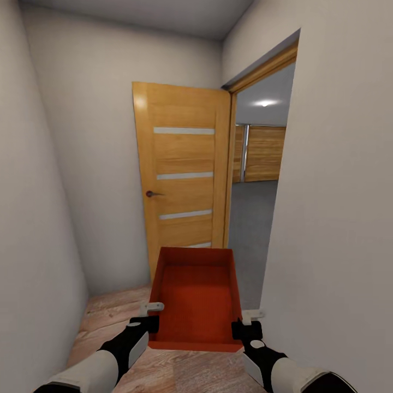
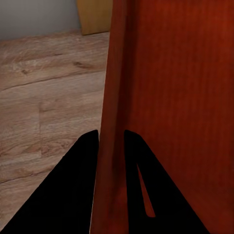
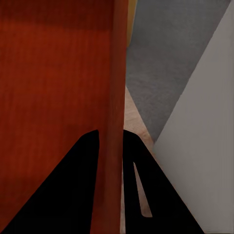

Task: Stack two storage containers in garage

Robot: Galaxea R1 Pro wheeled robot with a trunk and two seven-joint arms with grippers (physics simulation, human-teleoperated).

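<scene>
One storage container [image 1: 197, 297], orange-red, topless, carried in front of the robot above wood-plank flooring [image 1: 117, 316], facing an open wooden door [image 1: 183, 174]. Head view: left gripper [image 1: 146, 323] at its left wall, right gripper [image 1: 244, 327] at its right wall. Left wrist view: fingers [image 2: 73, 185] pinch the container's wall between them. Right wrist view: fingers [image 3: 73, 190] likewise clamp the opposite wall; grey concrete floor [image 3: 170, 63] beyond.

Head view forward-down; wrist views close along shared container [image 1: 197, 297] walls.
</scene>
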